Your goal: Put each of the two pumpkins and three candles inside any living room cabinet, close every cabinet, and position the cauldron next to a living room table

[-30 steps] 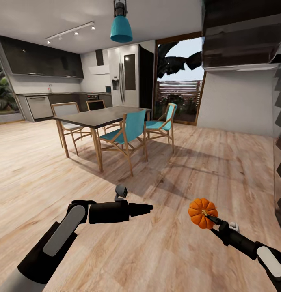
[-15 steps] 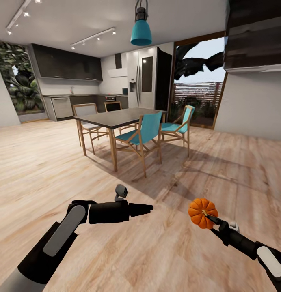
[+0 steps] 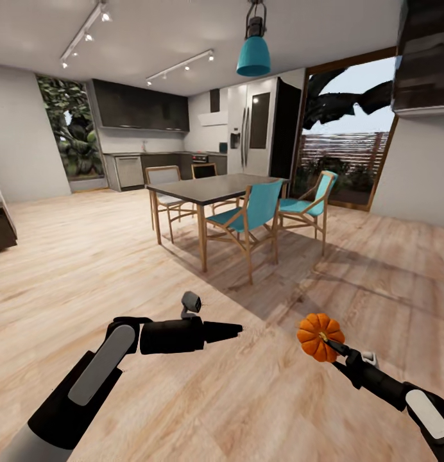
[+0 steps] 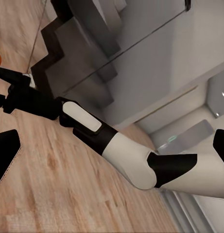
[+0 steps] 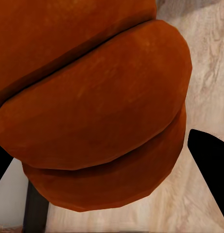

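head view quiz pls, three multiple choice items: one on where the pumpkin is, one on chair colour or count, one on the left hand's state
1. Where is the pumpkin?
A. on the dining table
B. in the right hand
C. on the floor

2. What colour are the seats of the two chairs nearest the glass door?
A. teal
B. red
C. black

3. The left hand is:
A. shut on a candle
B. shut, holding nothing
C. wide open

Answers: 1 B, the right hand grips it above the floor; 2 A, both seats show teal; 3 C, its fingers stand wide apart with nothing between.
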{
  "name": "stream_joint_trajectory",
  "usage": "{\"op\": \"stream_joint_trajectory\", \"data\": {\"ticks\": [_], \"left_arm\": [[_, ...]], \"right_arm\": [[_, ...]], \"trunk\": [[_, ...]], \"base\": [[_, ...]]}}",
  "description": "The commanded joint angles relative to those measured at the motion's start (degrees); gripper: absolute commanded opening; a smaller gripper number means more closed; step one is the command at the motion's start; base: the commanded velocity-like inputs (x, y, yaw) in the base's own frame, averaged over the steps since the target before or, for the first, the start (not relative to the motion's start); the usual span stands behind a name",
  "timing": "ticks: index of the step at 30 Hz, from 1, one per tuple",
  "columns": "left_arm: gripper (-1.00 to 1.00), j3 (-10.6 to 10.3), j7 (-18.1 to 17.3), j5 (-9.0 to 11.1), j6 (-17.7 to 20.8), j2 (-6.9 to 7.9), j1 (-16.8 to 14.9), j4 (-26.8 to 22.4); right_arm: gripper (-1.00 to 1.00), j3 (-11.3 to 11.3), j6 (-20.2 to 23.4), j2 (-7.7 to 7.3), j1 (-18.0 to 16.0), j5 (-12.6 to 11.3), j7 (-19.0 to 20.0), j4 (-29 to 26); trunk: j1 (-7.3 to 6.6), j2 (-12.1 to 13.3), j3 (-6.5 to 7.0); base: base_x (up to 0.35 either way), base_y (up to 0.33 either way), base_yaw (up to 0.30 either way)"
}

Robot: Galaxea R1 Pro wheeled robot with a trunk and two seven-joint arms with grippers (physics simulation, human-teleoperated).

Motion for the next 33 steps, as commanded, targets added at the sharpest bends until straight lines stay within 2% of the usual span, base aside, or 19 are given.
{"op": "stream_joint_trajectory", "data": {"ticks": [1, 17, 23, 33], "left_arm": [[1.0, 0.0, -0.48, -0.35, 0.03, 0.02, -0.08, 0.04], [1.0, 0.12, -0.48, -0.31, 0.03, 0.02, -0.08, 0.05], [1.0, 0.09, -0.48, -0.31, 0.03, 0.01, -0.05, 0.12], [1.0, 0.17, -0.49, -0.31, 0.03, 0.02, -0.07, 0.13]], "right_arm": [[-1.0, -0.2, 0.68, 0.02, -0.03, -0.87, -0.1, -0.06], [-1.0, -0.1, 0.75, 0.12, -0.03, -0.86, -0.06, -0.19], [-1.0, 0.49, 0.71, 1.29, -0.03, -0.79, -0.17, -0.95], [-1.0, 0.71, 0.7, 1.54, -0.03, -0.86, -1.2, -1.04]], "trunk": [[-0.02, -0.03, 0.0], [-0.02, -0.03, 0.78], [-0.02, -0.03, 1.07], [-0.02, -0.03, 1.54]], "base": [[0.0, 0.0, 0.253], [0.0, 0.0, 0.254], [0.0, 0.0, 0.254], [0.0, 0.0, 0.254]]}}
